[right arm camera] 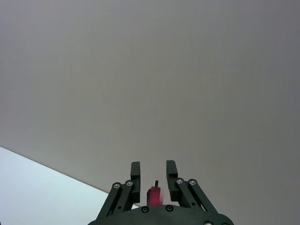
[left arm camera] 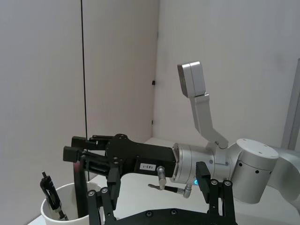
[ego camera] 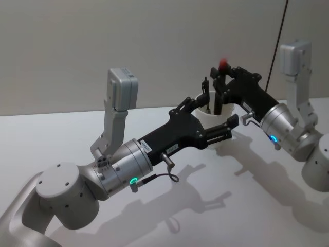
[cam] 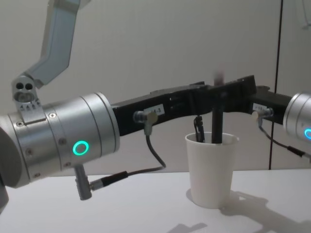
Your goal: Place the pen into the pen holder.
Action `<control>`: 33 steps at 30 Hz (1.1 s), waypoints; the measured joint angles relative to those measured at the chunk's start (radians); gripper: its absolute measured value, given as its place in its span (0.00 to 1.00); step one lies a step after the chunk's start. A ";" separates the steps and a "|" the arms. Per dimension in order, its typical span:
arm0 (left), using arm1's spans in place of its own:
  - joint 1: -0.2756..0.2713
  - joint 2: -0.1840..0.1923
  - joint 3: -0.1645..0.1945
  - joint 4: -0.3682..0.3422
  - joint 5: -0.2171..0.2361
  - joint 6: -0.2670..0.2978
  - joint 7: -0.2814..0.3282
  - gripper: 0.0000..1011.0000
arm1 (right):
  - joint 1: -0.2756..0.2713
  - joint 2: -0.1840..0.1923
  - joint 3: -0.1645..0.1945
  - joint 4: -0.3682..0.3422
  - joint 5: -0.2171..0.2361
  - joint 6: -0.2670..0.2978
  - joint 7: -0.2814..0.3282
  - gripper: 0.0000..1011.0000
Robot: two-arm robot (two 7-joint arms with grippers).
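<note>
The pen holder (ego camera: pixel 227 109) (cam: pixel 211 174) (left arm camera: pixel 65 208) is a white paper cup standing upright on the table. The pen (ego camera: pixel 223 64) (cam: pixel 217 121) (left arm camera: pixel 82 187) has a dark body and a red top; it stands upright with its lower end inside the cup and its top blurred. My right gripper (ego camera: pixel 218 77) (left arm camera: pixel 70 146) (right arm camera: pixel 153 168) hovers level just above the rim, open, its fingers standing apart on either side of the pen's red end (right arm camera: pixel 154 193). My left gripper (ego camera: pixel 218 110) (left arm camera: pixel 154 185) is open beside the cup at rim height.
A second black pen with a clip (cam: pixel 198 128) (left arm camera: pixel 51 197) leans inside the cup. The white table (ego camera: pixel 231 195) stretches in front of the cup. A thin dark seam (cam: pixel 278 73) runs down the wall behind.
</note>
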 joint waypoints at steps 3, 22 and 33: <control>0.000 0.000 0.000 0.000 0.000 0.000 0.000 0.99 | 0.003 -0.003 -0.002 0.008 -0.008 -0.002 -0.001 0.39; 0.000 0.000 0.000 0.000 0.000 0.000 0.000 0.99 | 0.009 -0.009 -0.007 0.024 -0.027 -0.007 -0.006 0.92; 0.000 0.000 0.000 0.000 0.000 0.000 0.000 0.99 | -0.025 0.018 0.010 -0.040 0.005 0.008 -0.036 0.99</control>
